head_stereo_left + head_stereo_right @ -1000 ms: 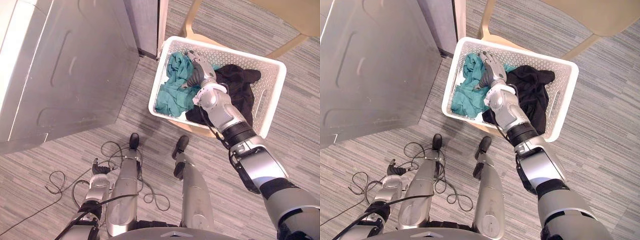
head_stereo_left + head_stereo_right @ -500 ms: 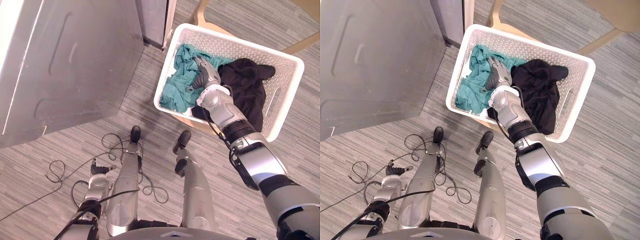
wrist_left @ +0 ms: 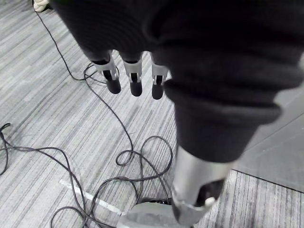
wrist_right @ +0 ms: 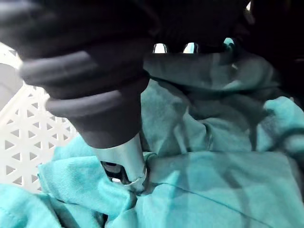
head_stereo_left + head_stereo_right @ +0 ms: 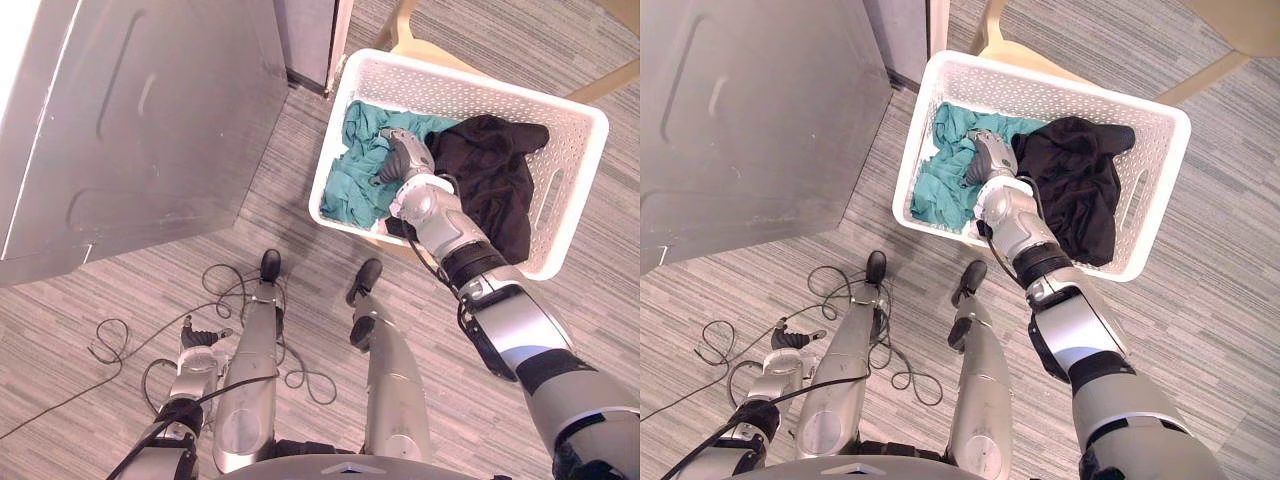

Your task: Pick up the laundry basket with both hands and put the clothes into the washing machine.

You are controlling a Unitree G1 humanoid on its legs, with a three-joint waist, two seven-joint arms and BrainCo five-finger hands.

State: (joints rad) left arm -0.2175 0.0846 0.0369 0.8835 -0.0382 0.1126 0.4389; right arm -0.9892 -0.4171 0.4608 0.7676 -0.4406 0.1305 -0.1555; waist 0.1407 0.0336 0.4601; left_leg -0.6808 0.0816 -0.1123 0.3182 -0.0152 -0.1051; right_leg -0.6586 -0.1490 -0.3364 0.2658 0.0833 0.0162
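A white perforated laundry basket (image 5: pixel 470 88) rests on a tan chair (image 5: pixel 402 28). It holds a teal cloth (image 5: pixel 352 185) on its left side and a black garment (image 5: pixel 492 182) on its right. My right hand (image 5: pixel 399 156) reaches down into the basket, its fingers curled into the teal cloth. In the right wrist view the thumb (image 4: pixel 121 160) presses into a fold of the teal cloth (image 4: pixel 209 166). My left hand (image 5: pixel 199 343) hangs low by my side above the floor, its fingers (image 3: pixel 135 81) straight and holding nothing. The grey washing machine (image 5: pixel 150 130) stands to the left of the basket.
A grey cabinet edge (image 5: pixel 310 40) stands behind the basket's left corner. Striped grey carpet (image 5: pixel 300 230) runs between the machine and the basket. A second tan chair leg (image 5: pixel 610 80) shows at the far right.
My right hand's fingers were straight on the teal cloth and have now curled into it, bunching the cloth. The camera shifted a second ago. The left hand has not moved.
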